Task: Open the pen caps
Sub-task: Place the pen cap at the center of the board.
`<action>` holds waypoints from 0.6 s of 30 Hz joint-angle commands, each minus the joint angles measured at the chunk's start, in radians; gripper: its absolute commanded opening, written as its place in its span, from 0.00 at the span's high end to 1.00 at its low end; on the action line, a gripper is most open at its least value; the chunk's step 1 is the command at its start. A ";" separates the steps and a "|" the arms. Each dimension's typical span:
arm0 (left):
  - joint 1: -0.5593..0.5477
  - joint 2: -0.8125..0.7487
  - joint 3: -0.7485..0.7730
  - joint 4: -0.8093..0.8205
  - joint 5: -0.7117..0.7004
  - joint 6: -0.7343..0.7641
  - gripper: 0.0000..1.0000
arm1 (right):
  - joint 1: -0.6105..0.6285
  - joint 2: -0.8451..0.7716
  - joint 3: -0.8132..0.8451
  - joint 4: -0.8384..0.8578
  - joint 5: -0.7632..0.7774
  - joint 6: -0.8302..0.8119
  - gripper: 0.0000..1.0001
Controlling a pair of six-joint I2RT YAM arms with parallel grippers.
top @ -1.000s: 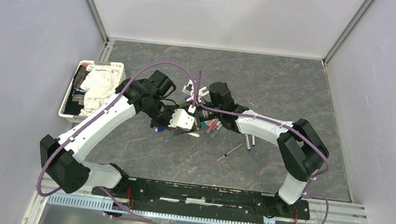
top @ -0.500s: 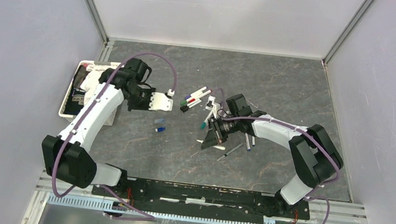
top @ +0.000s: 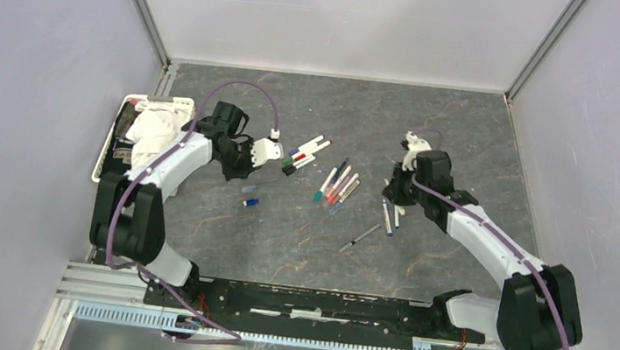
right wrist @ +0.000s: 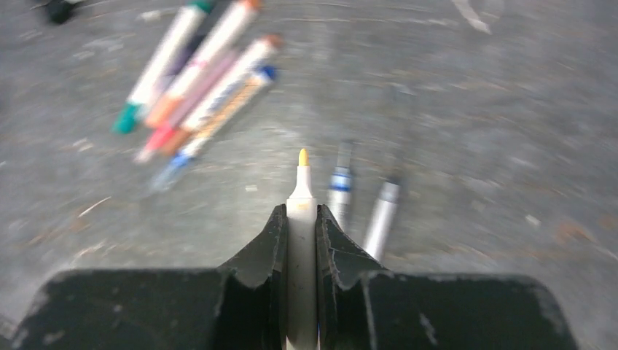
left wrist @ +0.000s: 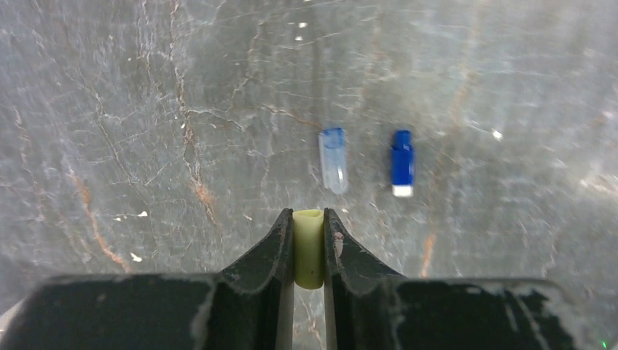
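Left fingers [left wrist: 273, 255] tight around a yellow cap [left wrist: 308, 248], right fingers [right wrist: 266, 255] tight around an uncapped yellow-tipped pen [right wrist: 301, 219].

No writing, brand, number or sign could be read in any view. The barrels of the pens [right wrist: 217, 33] lying on the surface [right wrist: 474, 109] were too blurred in the right wrist view for any print to show. The dark item [top: 122, 150] in the white basket [top: 175, 102] was too small in the top view to tell.
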 commanded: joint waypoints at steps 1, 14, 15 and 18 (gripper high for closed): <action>0.027 0.106 0.018 0.184 -0.043 -0.163 0.98 | -0.066 -0.069 -0.111 0.067 0.335 0.057 1.00; 0.028 0.267 0.023 0.311 -0.105 -0.207 0.93 | -0.159 -0.053 -0.273 0.255 0.422 0.104 1.00; 0.027 0.267 0.019 0.312 -0.103 -0.200 0.91 | -0.160 -0.051 -0.281 0.266 0.435 0.099 1.00; 0.025 0.270 0.012 0.305 -0.094 -0.179 0.82 | -0.161 -0.025 -0.284 0.284 0.457 0.092 1.00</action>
